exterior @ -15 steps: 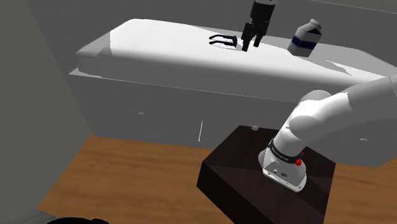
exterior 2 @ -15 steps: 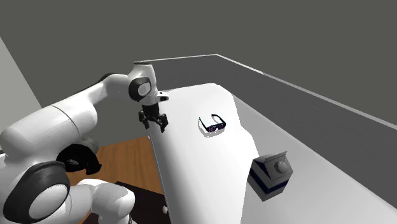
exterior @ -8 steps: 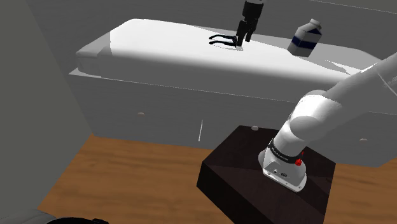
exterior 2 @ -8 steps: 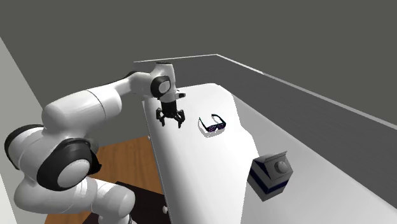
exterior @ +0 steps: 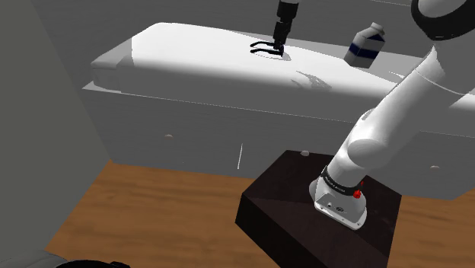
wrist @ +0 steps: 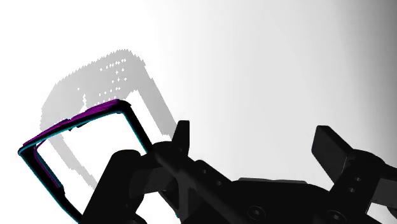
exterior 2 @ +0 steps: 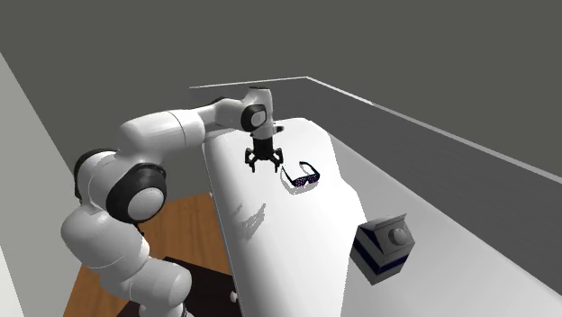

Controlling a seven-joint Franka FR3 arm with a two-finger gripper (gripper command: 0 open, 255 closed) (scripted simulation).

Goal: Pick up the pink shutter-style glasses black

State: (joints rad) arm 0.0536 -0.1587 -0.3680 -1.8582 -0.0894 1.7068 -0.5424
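The glasses (exterior 2: 303,176) lie on the white counter (exterior 2: 288,236), standing on their frame with the arms unfolded. Up close the frame (wrist: 70,124) is black with a purple edge and a thin teal line.

The gripper (exterior 2: 263,165) hangs just beside them, low over the counter, with its fingers apart and nothing between them. In the wrist view the glasses sit off to one side of the gripper (wrist: 254,137), outside one finger (wrist: 181,137), not in the gap.

As I judge it, that offset is the main risk. If the gripper came down and closed here, it would close on air. It could also catch a thin arm with the outer side of a finger and push the light glasses across the smooth counter. Even when centred, a grip on a single thin arm might let them swing or slip. Pressing too low would drive the fingertips into the counter.

A white carton (exterior 2: 383,249) with a dark blue band and a cap stands well apart from the glasses. It is closed, so I cannot tell what is inside. The small knobs (exterior: 168,138) on the counter's front suggest drawers, and all of them are shut.
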